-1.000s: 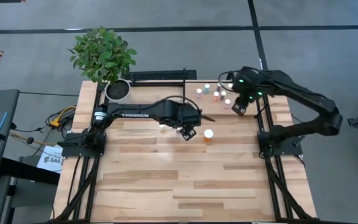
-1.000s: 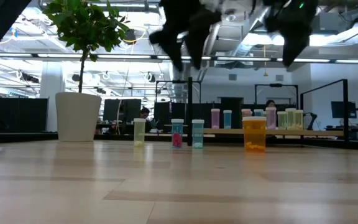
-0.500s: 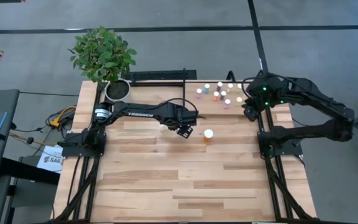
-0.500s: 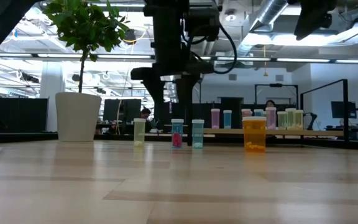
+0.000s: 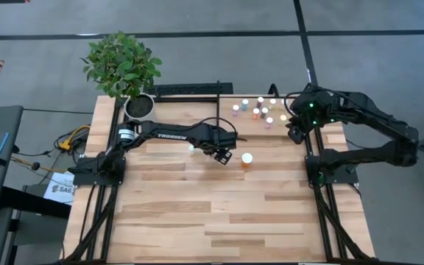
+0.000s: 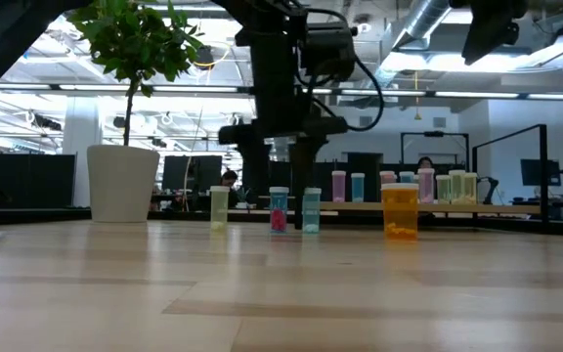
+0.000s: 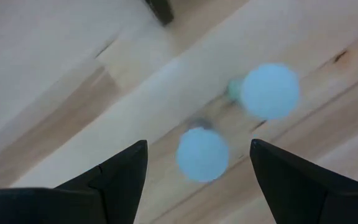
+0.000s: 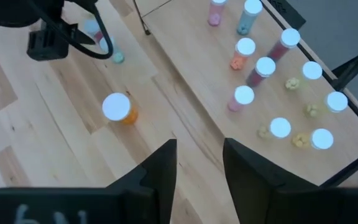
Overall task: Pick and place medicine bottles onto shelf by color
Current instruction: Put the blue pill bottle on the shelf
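My left gripper (image 5: 223, 152) points down over the small white-capped medicine bottles at the table's middle, open. In its wrist view one white cap (image 7: 202, 154) sits between the two fingers, untouched, and a second cap on a teal bottle (image 7: 270, 91) stands just beyond. The low view shows a pink-filled bottle (image 6: 279, 208) and the teal one (image 6: 311, 208) below that gripper (image 6: 280, 161), with a pale yellow bottle (image 6: 219, 207) beside them. The larger orange bottle (image 5: 246, 159) stands alone. Several bottles stand on the shelf (image 8: 191, 43). My right gripper (image 8: 199, 163) hangs high at the right, open, holding nothing.
A white plant pot (image 5: 139, 107) with a leafy plant stands at the far left corner. The shelf's thin black frame (image 5: 190, 90) runs along the far edge. Bare plank tabletop (image 5: 219, 213) fills the near half.
My left gripper has come down over the small bottles at the middle and rolled about its own axis, staying open. My right gripper has drawn back from the shelf toward the table's right edge and risen a little.
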Controlling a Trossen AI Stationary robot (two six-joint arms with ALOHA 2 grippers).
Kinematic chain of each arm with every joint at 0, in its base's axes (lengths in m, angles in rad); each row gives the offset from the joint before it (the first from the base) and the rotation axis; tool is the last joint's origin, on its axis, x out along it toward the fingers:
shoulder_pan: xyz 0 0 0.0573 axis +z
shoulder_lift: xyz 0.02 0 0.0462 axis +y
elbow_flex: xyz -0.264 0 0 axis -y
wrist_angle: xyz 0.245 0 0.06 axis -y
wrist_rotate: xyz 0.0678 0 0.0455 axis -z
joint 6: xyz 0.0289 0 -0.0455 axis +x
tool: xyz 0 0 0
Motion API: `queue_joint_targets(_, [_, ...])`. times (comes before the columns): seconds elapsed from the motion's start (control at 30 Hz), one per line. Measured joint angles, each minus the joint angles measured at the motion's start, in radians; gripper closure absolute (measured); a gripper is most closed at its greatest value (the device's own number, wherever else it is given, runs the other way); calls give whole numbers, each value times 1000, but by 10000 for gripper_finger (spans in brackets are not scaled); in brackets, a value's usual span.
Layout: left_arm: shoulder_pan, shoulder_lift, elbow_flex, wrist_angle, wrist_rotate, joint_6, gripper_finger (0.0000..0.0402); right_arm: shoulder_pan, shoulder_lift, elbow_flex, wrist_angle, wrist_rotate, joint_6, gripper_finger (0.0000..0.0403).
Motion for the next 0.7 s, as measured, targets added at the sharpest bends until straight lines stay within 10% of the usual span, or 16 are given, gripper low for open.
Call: queue_joint_targets(0.7, [2,49,2,55,19,33,287,0,-1,0,2,4,-8,256])
